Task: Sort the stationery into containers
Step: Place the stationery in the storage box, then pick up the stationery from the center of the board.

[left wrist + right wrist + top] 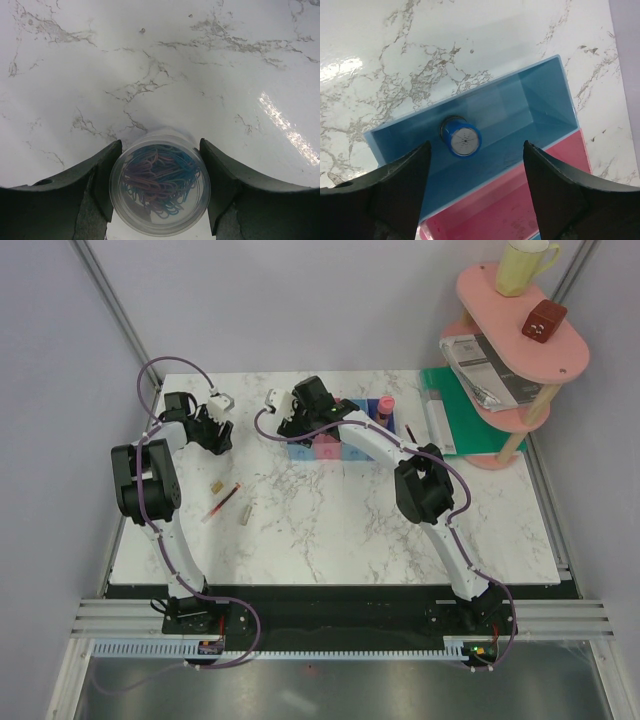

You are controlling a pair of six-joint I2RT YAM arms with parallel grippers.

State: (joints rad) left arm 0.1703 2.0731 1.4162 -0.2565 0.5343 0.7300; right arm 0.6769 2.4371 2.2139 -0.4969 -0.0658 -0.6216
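Note:
My left gripper (160, 150) is shut on a clear round box of coloured paper clips (160, 187), low over the marble at the far left (213, 430). My right gripper (476, 150) is open and empty above the row of bins (335, 448). A tiny blue cylinder (462, 140) lies inside the blue bin (540, 95); the pink-red bin (520, 210) beside it looks empty. A thin red pen (222, 502), a short grey-brown stick (246, 512) and a small tan piece (216, 485) lie left of centre. A brown tube with a pink cap (385, 408) and a dark red pen (410, 432) are at the bins' right end.
A flat green mat (445, 425) lies at the far right. A pink two-tier shelf (560, 360) stands over it, with a yellow mug (525, 265), a brown block (543, 320) and a folded newspaper (495, 370).

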